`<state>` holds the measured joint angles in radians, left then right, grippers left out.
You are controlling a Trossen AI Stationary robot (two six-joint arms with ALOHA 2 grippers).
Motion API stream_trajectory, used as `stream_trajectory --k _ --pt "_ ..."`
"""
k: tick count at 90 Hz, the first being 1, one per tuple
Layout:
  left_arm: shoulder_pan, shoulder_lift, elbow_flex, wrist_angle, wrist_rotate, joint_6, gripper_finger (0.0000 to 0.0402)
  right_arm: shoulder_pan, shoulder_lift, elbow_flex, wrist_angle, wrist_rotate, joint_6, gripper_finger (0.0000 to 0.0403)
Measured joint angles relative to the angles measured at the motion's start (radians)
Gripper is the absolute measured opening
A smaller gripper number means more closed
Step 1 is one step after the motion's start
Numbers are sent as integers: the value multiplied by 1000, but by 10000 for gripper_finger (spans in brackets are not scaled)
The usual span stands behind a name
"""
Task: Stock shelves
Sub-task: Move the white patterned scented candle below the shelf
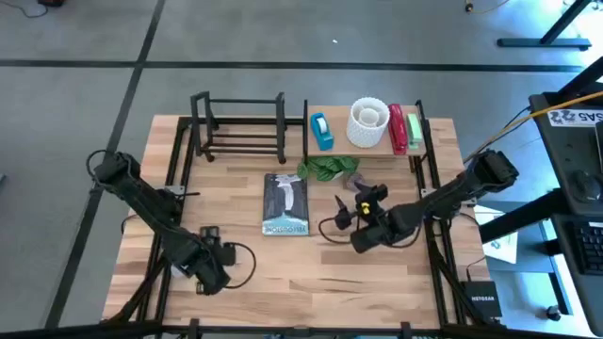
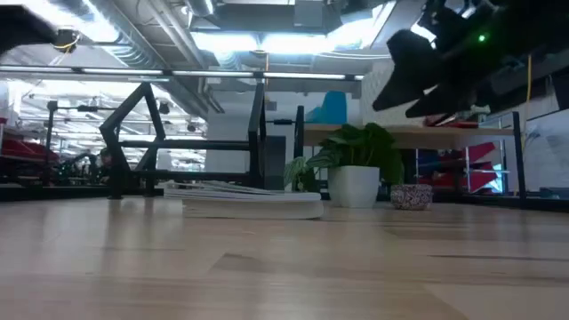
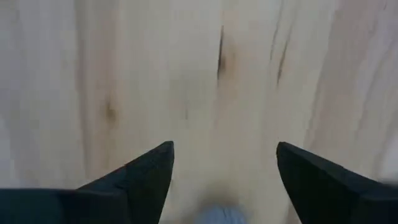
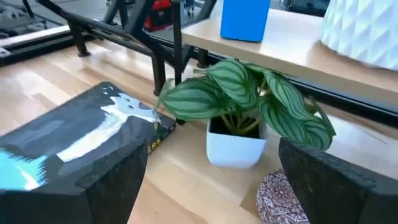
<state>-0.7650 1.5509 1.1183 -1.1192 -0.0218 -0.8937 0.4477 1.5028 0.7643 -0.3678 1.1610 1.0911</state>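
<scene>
Pale wood planks of the tabletop [image 1: 377,273] fill my left wrist view, which shows little else but a pale-blue blur at the bottom edge and my left gripper [image 3: 224,168], fingers spread wide and empty; from above it sits near the table's front edge, well apart from the book [image 1: 285,204].

My right gripper [image 4: 211,180] hovers beside the book, fingers wide apart and holding nothing, aimed at the small potted plant [image 4: 239,109]. That wrist view cuts off the book's near corner and shows only a sliver of a patterned round object [image 4: 280,199] beside the pot; I cannot tell what it is.

Beyond the book stand the shelves. The black wire rack [image 1: 240,127] runs its long axis across the table and looks bare. Right of it, the light-wood shelf board [image 1: 339,141] also lies crosswise, with the plant tucked partly under its front edge. From above I see a blue box [image 1: 322,130], a white ribbed pot [image 1: 368,122] and red and green packs [image 1: 403,129] on it; the low view shows the blue box clear of the plant's leaves.
</scene>
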Motion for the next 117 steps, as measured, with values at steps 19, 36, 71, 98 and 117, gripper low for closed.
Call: stream_trajectory --k 19,36,71,98,117 --pt "-46 0 -78 5 161 -42 271 0 0 0 3 0 -25 344" --pt "-111 0 -157 30 177 -68 287 0 0 0 3 0 -26 344" --pt "-215 0 -263 113 177 -182 292 -1 0 0 9 -1 -26 344" --pt "-213 0 -293 192 189 -215 265 2 0 0 24 -11 -26 344" --pt "-153 4 -282 305 188 -162 220 61 0 -1 141 -21 -101 344"
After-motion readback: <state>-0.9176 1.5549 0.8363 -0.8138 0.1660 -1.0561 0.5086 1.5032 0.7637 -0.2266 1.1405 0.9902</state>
